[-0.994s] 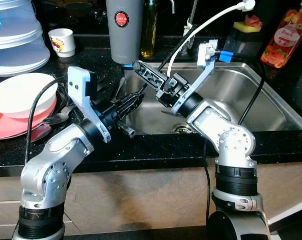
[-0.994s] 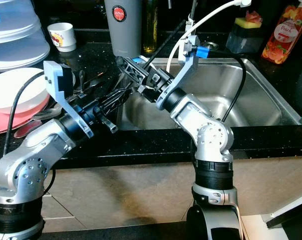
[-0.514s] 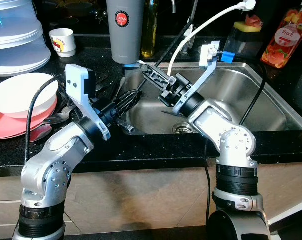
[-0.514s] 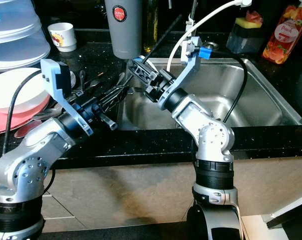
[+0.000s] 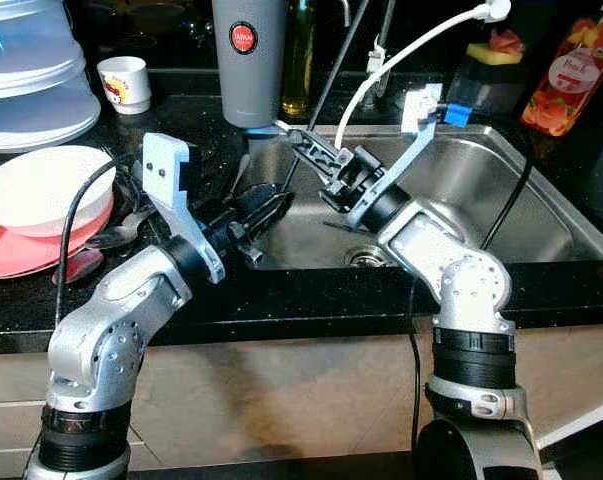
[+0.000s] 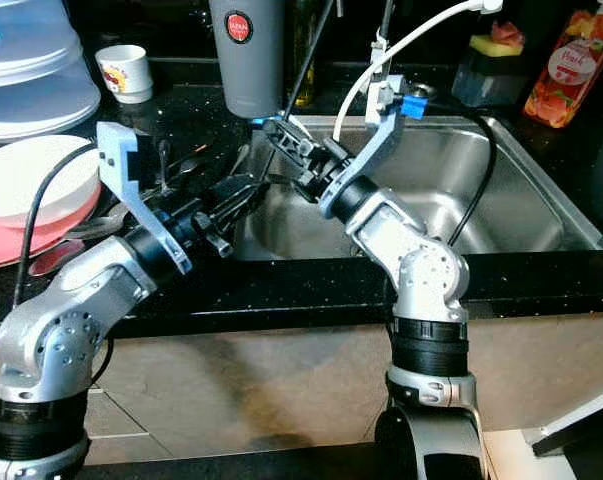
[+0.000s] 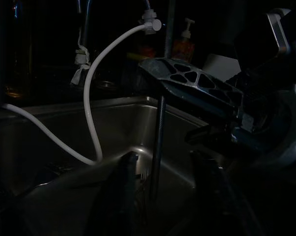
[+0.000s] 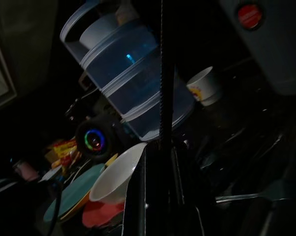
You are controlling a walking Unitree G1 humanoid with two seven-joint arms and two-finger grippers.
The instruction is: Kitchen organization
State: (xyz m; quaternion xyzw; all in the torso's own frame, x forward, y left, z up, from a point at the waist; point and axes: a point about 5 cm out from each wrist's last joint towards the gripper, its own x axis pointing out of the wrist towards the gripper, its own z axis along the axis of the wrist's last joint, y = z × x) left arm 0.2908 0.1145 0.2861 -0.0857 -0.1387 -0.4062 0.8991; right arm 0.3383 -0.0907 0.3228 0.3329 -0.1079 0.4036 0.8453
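Note:
My right gripper (image 5: 301,140) is shut on a long thin black rod (image 5: 333,72) that rises steeply past the grey canister (image 5: 248,55) at the sink's back left corner. The right wrist view has the rod (image 8: 162,73) running straight out from between the closed fingers. My left gripper (image 5: 266,222) hovers at the sink's left edge, just below the right one, open. In the left wrist view the rod's lower end (image 7: 159,142) hangs between the two spread fingers (image 7: 128,177), not touching them.
The steel sink (image 5: 501,200) lies ahead, with a white hose (image 5: 401,55) arching over it. A white bowl on a red plate (image 5: 41,190), loose cutlery (image 5: 121,235), a white cup (image 5: 124,82) and stacked clear containers (image 5: 31,80) crowd the left counter. An orange bottle (image 5: 571,75) stands back right.
The right gripper has tilted the rod more upright, toward the canister. The left gripper has shifted slightly right, closer under the rod.

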